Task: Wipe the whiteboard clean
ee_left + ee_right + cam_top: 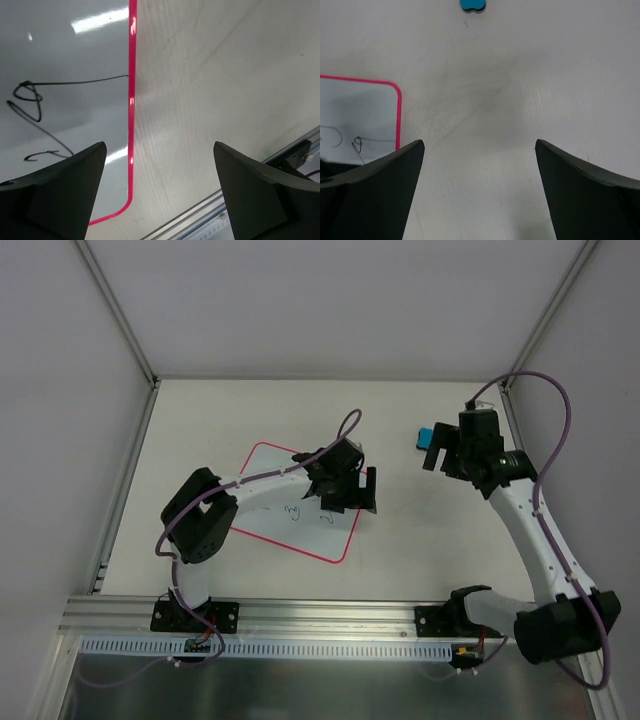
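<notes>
Pink-rimmed whiteboard (310,535) lies left of centre, toward the near edge | scribbles (30,97) unwiped, erasing not begun | blue eraser (426,437) untouched near the right edge | left gripper (159,150) wide, empty, over whiteboard's right rim | right gripper (480,147) wide, empty, short of eraser

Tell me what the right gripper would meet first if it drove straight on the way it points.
Most likely the bare table: the right gripper, open, points down at it. The blue eraser lies farther ahead, seemingly past that line.

a blue eraser (425,437) lies on the pale table (420,540) edged by a metal rail (330,615).
</notes>
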Controlling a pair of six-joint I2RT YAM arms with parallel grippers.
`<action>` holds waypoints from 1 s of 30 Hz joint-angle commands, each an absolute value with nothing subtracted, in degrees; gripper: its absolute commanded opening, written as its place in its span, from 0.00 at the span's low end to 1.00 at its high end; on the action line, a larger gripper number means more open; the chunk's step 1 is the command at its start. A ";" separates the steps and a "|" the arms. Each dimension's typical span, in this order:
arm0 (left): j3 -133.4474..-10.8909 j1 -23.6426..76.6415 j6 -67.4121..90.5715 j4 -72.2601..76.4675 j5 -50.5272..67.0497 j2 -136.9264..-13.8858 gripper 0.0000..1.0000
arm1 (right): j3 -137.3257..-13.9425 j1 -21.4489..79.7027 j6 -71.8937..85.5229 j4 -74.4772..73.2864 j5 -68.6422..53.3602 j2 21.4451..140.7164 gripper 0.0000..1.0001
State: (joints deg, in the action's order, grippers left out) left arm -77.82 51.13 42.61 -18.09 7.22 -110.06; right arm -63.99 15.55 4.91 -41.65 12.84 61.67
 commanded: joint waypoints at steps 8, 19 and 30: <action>-69.62 35.88 37.18 -20.39 1.84 -85.97 0.99 | -86.29 7.38 4.75 -39.29 15.82 97.33 0.91; -57.22 14.69 29.71 -21.88 4.92 -77.08 0.99 | -108.44 5.80 6.15 -39.20 12.40 123.46 0.70; -50.45 11.95 30.15 -22.24 5.10 -76.55 0.99 | -114.52 5.45 7.38 -38.41 12.39 131.92 0.55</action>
State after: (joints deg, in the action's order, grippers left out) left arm -51.57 12.64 30.83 -21.93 4.03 -78.30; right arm -110.91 6.02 5.85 -38.83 12.56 132.29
